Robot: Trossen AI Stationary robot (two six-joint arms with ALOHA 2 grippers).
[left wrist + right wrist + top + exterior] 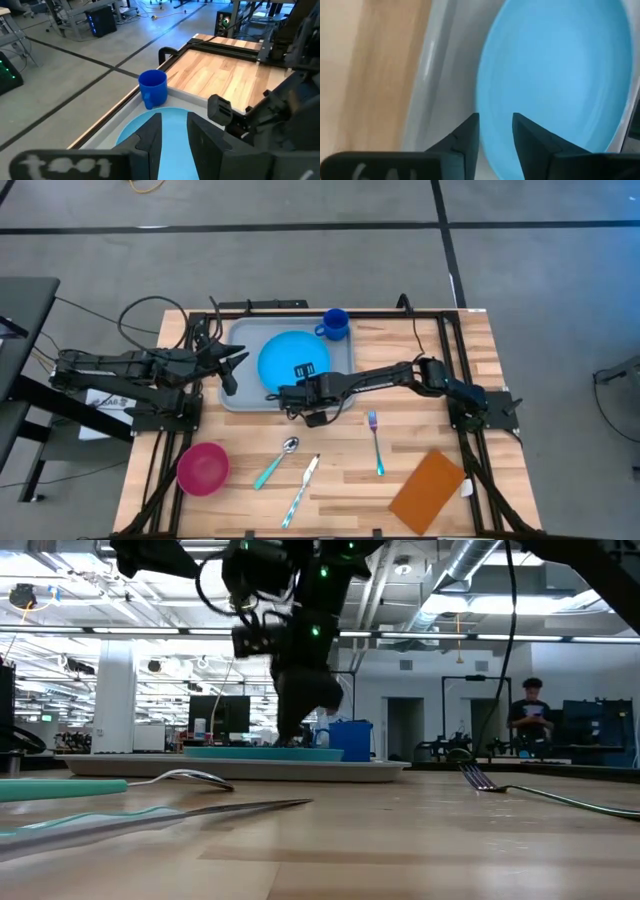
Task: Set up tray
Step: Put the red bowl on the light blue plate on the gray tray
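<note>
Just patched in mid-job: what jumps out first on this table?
The bright blue plate lies in the grey tray at the table's far edge, a blue mug in the tray's corner. The right gripper hangs over the plate's near rim, jaws apart around nothing; the left gripper waits at the tray's left end. A pink bowl sits front left.

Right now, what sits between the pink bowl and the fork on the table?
High view: the teal-handled spoon and the knife lie between the pink bowl and the fork, on bare wood. Nothing else there.
</note>
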